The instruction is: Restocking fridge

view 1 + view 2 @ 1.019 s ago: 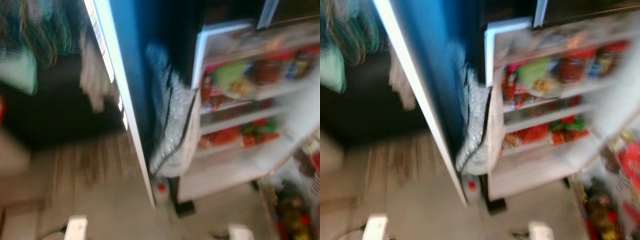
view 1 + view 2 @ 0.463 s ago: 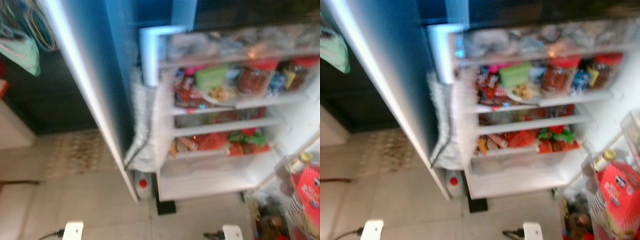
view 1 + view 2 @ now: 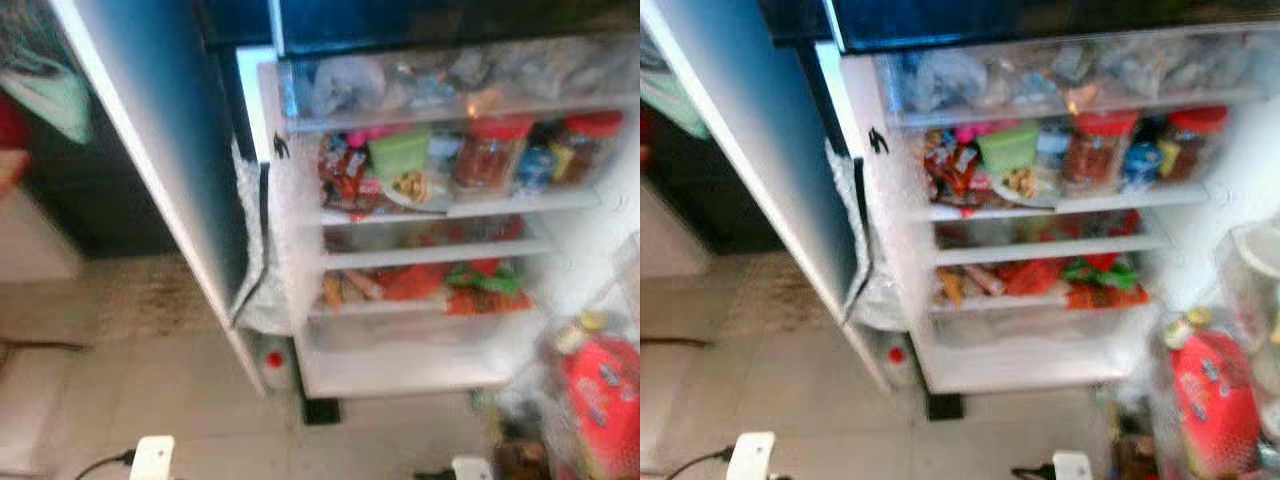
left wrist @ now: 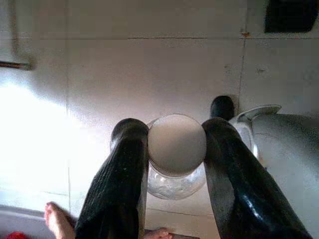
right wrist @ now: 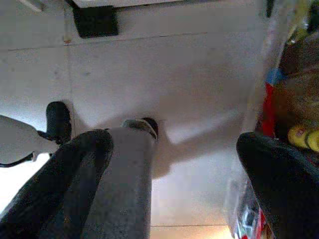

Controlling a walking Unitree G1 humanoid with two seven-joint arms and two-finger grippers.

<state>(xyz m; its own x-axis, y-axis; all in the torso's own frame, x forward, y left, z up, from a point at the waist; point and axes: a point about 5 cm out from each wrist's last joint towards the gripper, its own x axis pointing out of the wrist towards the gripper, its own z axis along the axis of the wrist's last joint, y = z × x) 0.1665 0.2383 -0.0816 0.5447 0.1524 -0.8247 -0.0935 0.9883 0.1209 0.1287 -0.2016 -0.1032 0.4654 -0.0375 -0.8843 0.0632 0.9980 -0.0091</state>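
You see the fridge (image 3: 420, 230) standing open before you, its shelves full of jars with red lids (image 3: 495, 150) and packets, but the blur makes every label unreadable. Your left tool (image 4: 177, 149) is clamped on a clear jar (image 4: 175, 154) with a pale lid, held low above the tiled floor (image 4: 149, 74). Your right tool (image 5: 174, 169) hangs beside the door rack with its fingers wide apart. A red packet (image 3: 1210, 400) stands in that rack.

Both eye views are soft with blur; the lit fridge interior (image 3: 430, 200) glows bright, washing out at right. The left wrist view has harsh glare at left.
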